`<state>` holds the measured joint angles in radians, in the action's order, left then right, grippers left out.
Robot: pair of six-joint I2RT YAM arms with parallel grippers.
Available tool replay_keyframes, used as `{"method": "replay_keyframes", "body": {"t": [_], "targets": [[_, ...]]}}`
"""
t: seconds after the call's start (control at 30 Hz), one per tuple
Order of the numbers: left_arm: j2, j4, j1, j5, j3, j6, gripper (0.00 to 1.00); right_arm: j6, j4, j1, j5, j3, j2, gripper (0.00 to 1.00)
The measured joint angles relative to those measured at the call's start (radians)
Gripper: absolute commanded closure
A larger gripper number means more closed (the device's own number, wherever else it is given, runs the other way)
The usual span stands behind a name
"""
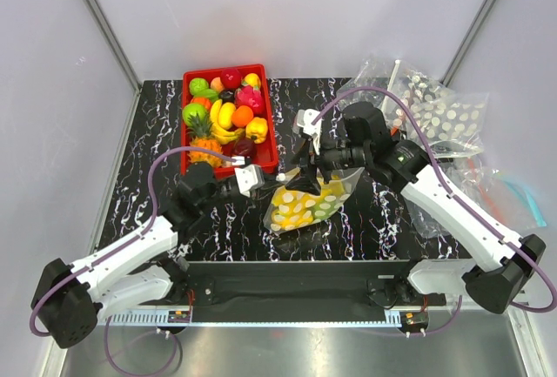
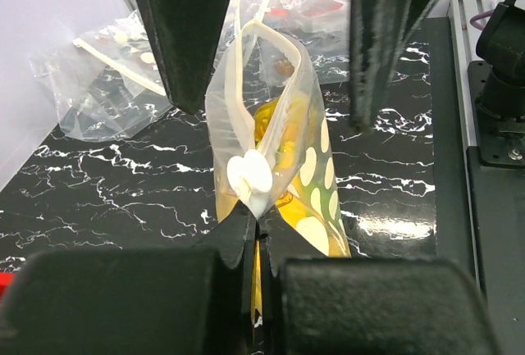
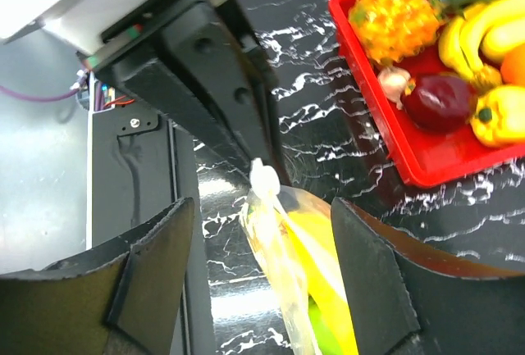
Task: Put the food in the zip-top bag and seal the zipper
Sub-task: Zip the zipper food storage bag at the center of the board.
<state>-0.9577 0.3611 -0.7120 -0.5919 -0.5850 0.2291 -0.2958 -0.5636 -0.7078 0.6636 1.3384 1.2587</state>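
The dotted zip-top bag [image 1: 303, 207] hangs from my left gripper over the black table between the arms, with yellow banana [image 3: 328, 281] and a green fruit [image 3: 324, 340] inside. My left gripper [image 1: 264, 178] is shut on the bag's corner edge [image 2: 256, 244], just below the white slider tab [image 2: 248, 176]. The white zipper strip [image 2: 238, 76] runs away from the slider, and its two sides stand apart further along. My right gripper [image 1: 311, 175] is open, with its fingers [image 3: 156, 273] either side of the bag's mouth edge and not touching it. They also show at the top of the left wrist view [image 2: 184, 35].
The red tray [image 1: 185, 133] at the back left holds the pineapple [image 3: 394, 15], bananas [image 1: 224, 124], a dark red fruit [image 3: 441, 102] and several other fruits. Spare clear bags [image 1: 444, 116] lie at the back right, and a plain bag with a blue edge [image 1: 513, 194] at the far right.
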Motion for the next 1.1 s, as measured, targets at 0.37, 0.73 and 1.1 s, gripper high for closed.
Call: {"method": "replay_keyframes", "body": {"t": [0.37,0.73,1.1], "targets": [[-0.003,-0.018,0.001,-0.037,-0.011,0.000,1.00,-0.068,0.004,0.000,0.039,0.020,0.048,0.43],[-0.003,-0.047,0.003,-0.033,-0.021,0.004,1.00,-0.082,-0.018,0.000,0.083,0.062,0.113,0.84],[-0.006,-0.072,0.004,-0.022,-0.032,0.011,1.00,-0.071,-0.020,0.001,0.110,0.058,0.109,0.43]]}}
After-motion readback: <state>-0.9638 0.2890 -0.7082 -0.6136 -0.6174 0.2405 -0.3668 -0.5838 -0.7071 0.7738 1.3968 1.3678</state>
